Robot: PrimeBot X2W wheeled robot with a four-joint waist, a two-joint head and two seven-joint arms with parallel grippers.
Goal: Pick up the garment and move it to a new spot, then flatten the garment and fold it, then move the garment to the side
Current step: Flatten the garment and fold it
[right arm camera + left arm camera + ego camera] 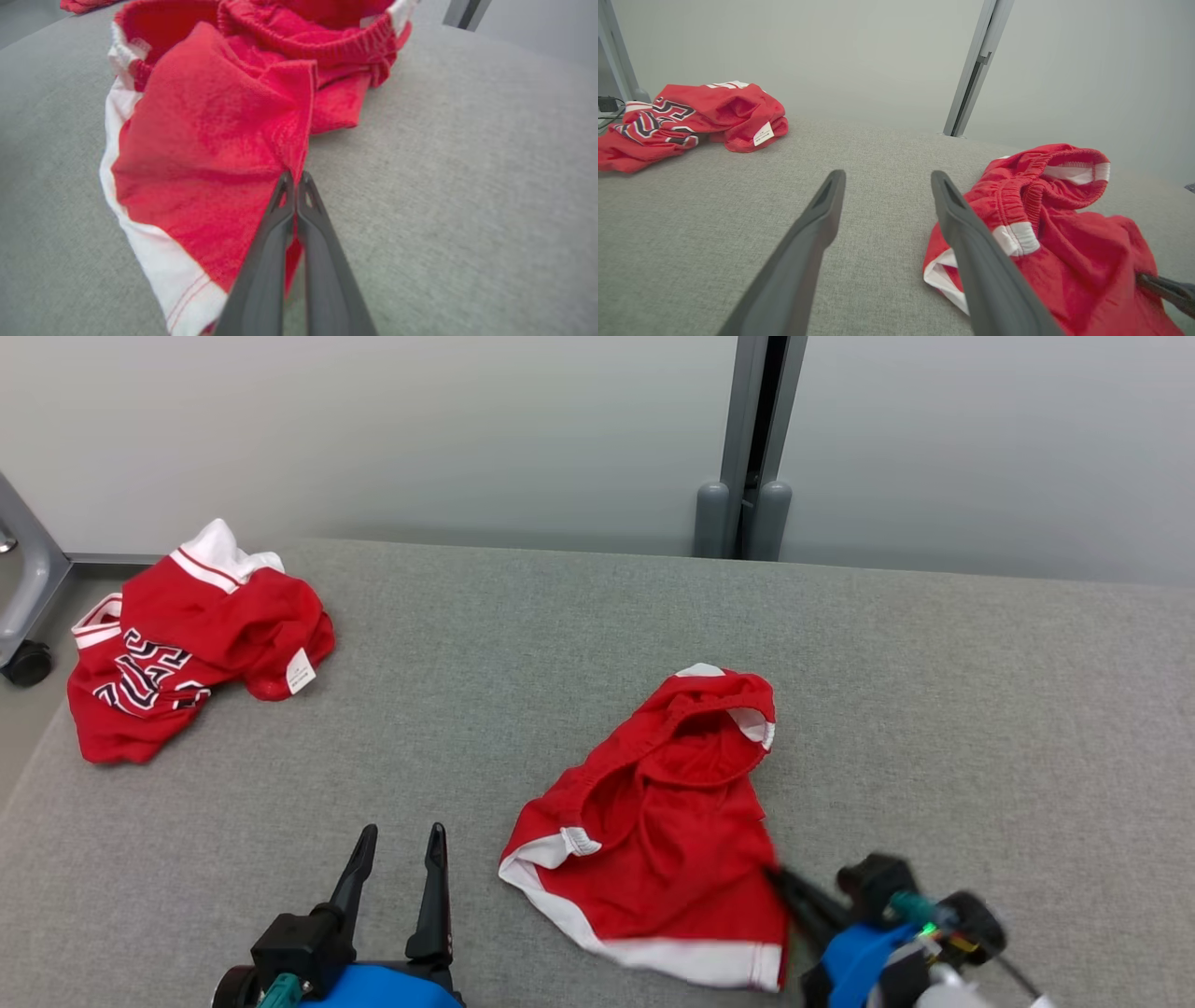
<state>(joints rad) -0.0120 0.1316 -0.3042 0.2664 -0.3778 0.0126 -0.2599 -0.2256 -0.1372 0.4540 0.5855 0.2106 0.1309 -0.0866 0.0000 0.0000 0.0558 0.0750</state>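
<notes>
**Q:** Any legible markings?
**A:** There is a white tag [300, 670] on the jersey [187, 653], but its print is too small to read. The jersey's black-and-white lettering is crumpled and illegible.

**Q:** The garment?
**A:** Red shorts [663, 821] with white hems and an elastic waistband. They lie rumpled on the grey pad [934, 709], well right of the jersey.

**Q:** The arms?
**A:** The right gripper [295, 175] is clamped on the shorts' side edge, fingers low. The left gripper [402, 831] is spread wide and empty, right of the jersey and nearer the robot.

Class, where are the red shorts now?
Head view: red shorts lie centre-right on the grey surface, edge pinched by the right gripper.
</notes>
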